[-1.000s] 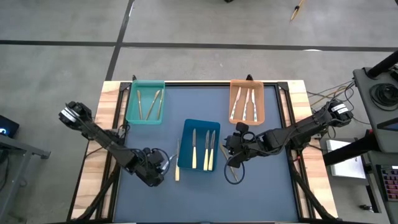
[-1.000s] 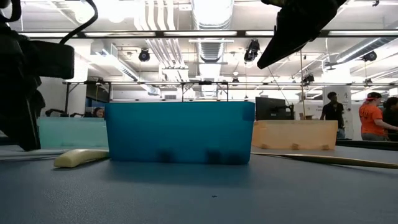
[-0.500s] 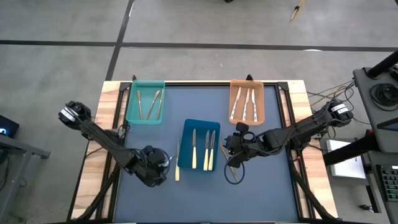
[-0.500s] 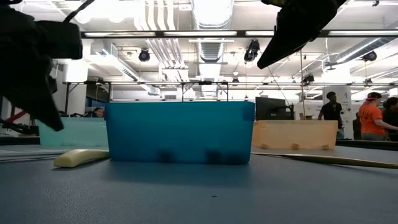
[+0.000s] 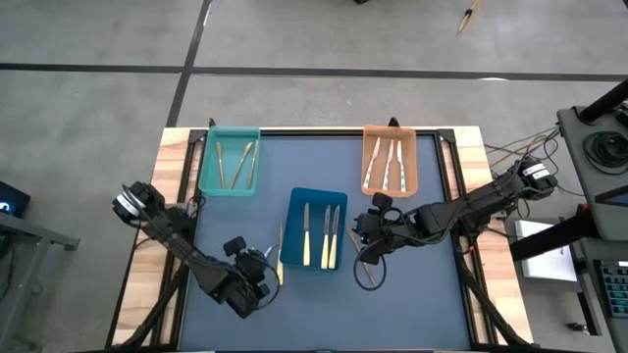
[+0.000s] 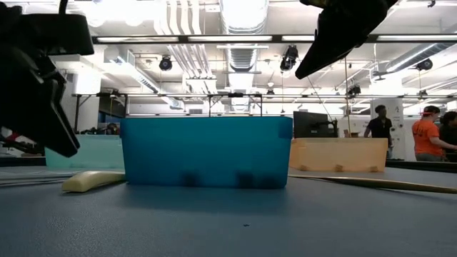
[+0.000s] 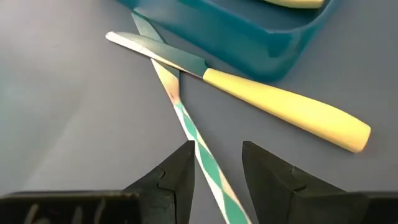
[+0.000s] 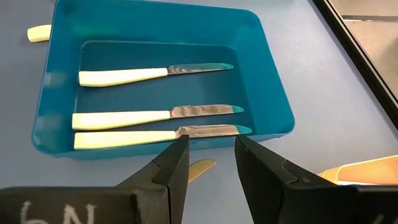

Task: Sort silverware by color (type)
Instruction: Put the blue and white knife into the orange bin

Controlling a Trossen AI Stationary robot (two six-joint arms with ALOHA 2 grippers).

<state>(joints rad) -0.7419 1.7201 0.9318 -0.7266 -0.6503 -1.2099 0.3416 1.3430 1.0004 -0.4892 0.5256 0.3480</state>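
A cream-handled knife (image 7: 261, 93) lay flat on the dark table (image 5: 412, 314), just beside the left wall of the blue tray (image 5: 292, 218), its blade crossing over a striped utensil on the mat. Inside that blue tray, which sat near the middle of the table, three more cream-handled knives (image 8: 155, 118) lay side by side, blades all pointing the same way. The left gripper (image 7: 216, 163) hovered just short of the loose knife's handle, toward the table's front edge, its fingers spread and nothing between them. A gold-tan utensil (image 5: 361, 265) rested on the table just right of the blue tray, its tip showing under the right gripper (image 8: 210, 155), which hung above the tray's right wall with its fingers parted and empty. Toward the back left corner, the teal tray (image 5: 210, 162) held a few gold-tan pieces (image 5: 240, 162); toward the back right, the orange tray (image 5: 414, 157) held silvery-handled ones (image 5: 389, 165). Beyond the table, in the room, a person in an orange shirt (image 6: 428, 139) stood with another person (image 6: 382, 128) nearby.
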